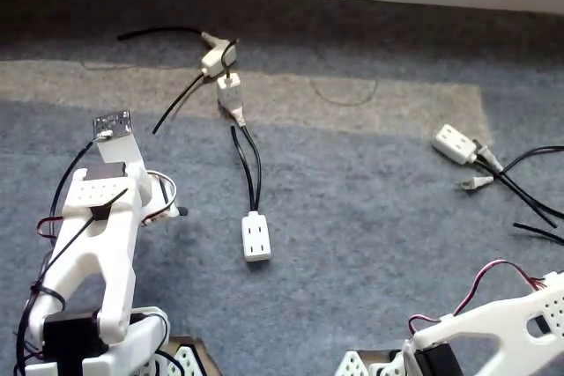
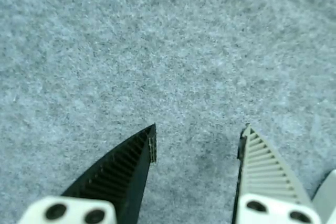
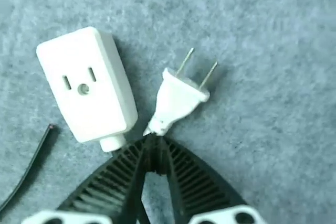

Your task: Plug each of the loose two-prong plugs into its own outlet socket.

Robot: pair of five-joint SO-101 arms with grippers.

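Two-prong plug [image 3: 178, 95] lies loose on the grey carpet [image 3: 273, 145], prongs pointing away from the right tool [image 3: 153, 144]. That tool is clenched at the plug's tail; a hold on its cord cannot be confirmed. Just beside the plug, the white outlet socket [image 3: 86, 85] lies face up with empty slots, probably staged for insertion. The left tool [image 2: 199, 129] stands released over bare carpet. Farther off, a socket block [image 1: 256, 237] lies unoccupied.

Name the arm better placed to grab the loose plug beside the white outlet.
Right. The right tool, shut, points at the loose plug lying beside the outlet; the left tool hangs open over bare carpet.
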